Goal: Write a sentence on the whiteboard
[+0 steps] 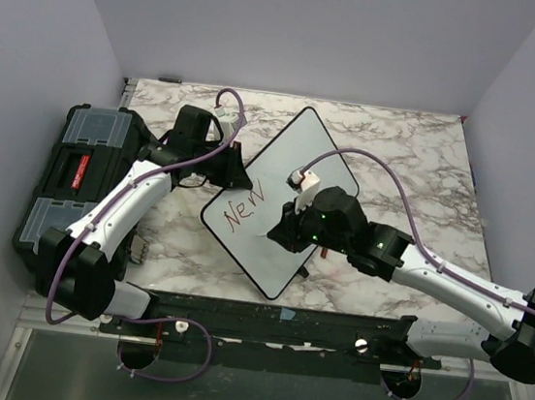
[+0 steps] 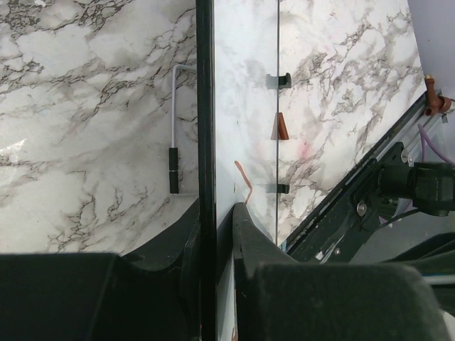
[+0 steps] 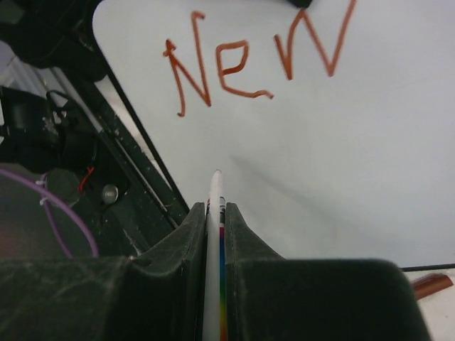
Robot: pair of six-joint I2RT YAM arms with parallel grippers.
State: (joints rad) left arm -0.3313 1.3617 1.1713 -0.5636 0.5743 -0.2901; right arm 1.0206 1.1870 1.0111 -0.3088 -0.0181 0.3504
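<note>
The whiteboard (image 1: 303, 151) lies turned like a diamond on the marble table, with "New" of the sentence (image 1: 245, 205) written on it in red. My left gripper (image 1: 224, 159) is shut on the board's upper left edge. In the left wrist view its fingers (image 2: 217, 209) pinch the black frame (image 2: 205, 106). My right gripper (image 1: 281, 229) hovers over the board's lower part, shut on a white marker (image 3: 215, 188) with a rainbow stripe. The marker tip points at bare board (image 3: 341, 163) below the lettering "New" (image 3: 242, 67); whether it touches I cannot tell.
A black toolbox (image 1: 76, 172) stands at the left table edge beside the left arm. The board's wire stand leg shows behind the board. A small red-brown piece (image 3: 430, 284) lies by the board's edge. The black mounting rail (image 1: 282, 319) runs along the near edge.
</note>
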